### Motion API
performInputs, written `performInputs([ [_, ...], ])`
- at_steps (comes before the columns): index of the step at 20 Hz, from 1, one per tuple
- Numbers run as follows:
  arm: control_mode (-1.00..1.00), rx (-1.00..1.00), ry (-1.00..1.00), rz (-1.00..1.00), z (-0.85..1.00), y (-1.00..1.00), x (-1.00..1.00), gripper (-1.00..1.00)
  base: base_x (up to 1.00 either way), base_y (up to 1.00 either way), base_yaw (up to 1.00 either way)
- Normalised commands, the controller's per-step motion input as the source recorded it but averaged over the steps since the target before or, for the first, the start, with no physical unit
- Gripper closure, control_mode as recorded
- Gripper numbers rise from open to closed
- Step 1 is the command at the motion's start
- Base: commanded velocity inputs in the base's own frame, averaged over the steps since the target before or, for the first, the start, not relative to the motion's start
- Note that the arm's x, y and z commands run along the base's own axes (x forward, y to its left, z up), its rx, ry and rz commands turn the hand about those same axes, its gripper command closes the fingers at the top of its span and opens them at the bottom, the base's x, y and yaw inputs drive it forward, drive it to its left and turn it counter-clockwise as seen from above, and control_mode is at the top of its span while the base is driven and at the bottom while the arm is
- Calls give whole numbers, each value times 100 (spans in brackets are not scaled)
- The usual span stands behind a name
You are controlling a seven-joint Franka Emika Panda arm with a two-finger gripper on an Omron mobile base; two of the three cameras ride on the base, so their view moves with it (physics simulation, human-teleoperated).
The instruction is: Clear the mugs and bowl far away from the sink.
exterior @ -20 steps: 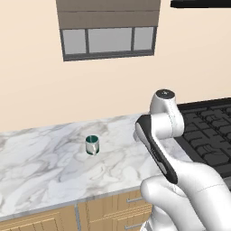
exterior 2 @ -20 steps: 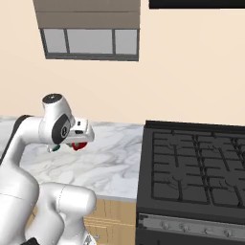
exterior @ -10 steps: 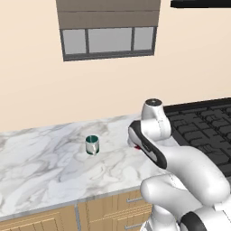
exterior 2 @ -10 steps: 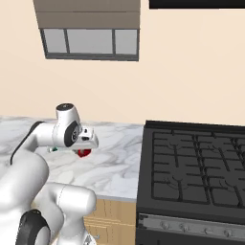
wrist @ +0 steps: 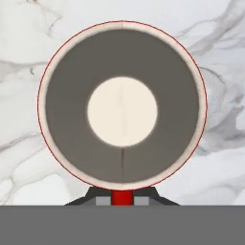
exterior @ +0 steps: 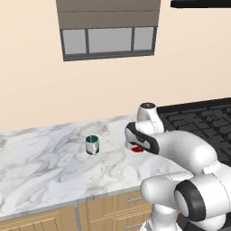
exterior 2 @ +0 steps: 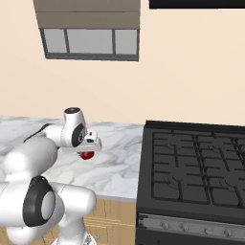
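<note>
From the left base view, the marble desk (exterior: 40,167) carries a small green mug (exterior: 92,145) standing upright, well to the left of the arm. A sliver of the red mug (exterior: 137,149) shows under the forearm, low over the desk near the stove (exterior: 203,122).

From the right base view, the gripper (exterior 2: 91,146) hangs over the desk just left of the stove, with the red mug beneath it, close to or on the marble; I cannot tell whether it touches.

In the hand view, the camera looks straight down into the red mug's open mouth, marble all round, and the gripper is pinched narrow on the handle.

Judging from this, the red mug is being set down; release comes next. The bowl's state is unknown.
</note>
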Motion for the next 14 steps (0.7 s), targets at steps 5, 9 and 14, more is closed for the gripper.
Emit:
performInputs([
  [5, -100, 0, 6, 0, -23, 0, 28, 100, 0, 0, 0],
  [9, -100, 0, 4, 0, -27, 0, 25, 100, 0, 0, 0],
  [14, -100, 0, 4, 0, -30, 0, 20, 100, 0, 0, 0],
])
